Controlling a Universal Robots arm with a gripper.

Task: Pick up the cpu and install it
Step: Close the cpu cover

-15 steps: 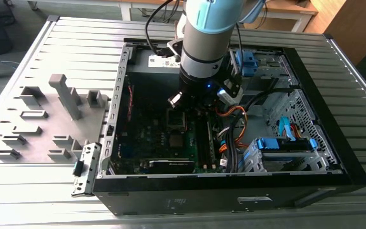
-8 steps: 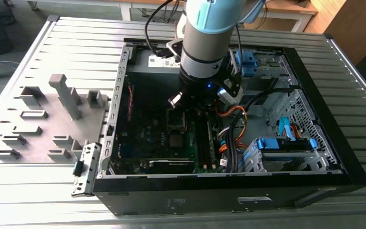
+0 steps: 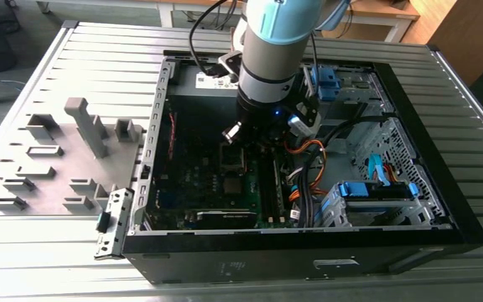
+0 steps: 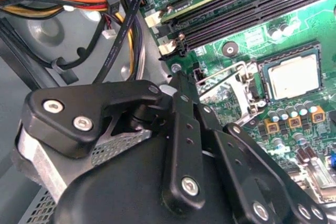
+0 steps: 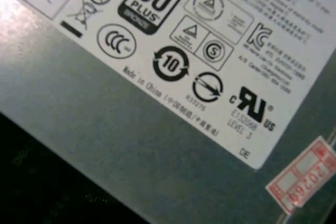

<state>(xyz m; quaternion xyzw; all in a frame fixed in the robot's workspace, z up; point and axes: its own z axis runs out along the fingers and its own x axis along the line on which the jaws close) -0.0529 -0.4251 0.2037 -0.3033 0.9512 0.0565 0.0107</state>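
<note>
Reaching into open computer case (image 3: 266,267), arm (image 3: 271,56) stands over motherboard (image 3: 212,182) near case middle. Grey fixtures (image 3: 86,126) on tabletop (image 3: 48,251) outside case wall, at exterior view's left.

Second wrist view: gripper (image 4: 180,85) seems closed and holds nothing, though tips are hard to see. Cpu (image 4: 294,76) lies flat in socket, apart from gripper; metal socket frame (image 4: 231,85) between them, memory slots (image 4: 247,11) beside.

First wrist view: grey power-supply box (image 5: 105,129), white label (image 5: 199,51), red sticker (image 5: 304,177).

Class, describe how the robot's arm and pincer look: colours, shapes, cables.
The arm is a grey cylinder with a light blue cap, a black wrist section and a small blue light. A black cable loops beside it. The pincer is black jointed bars with silver screws.
</note>
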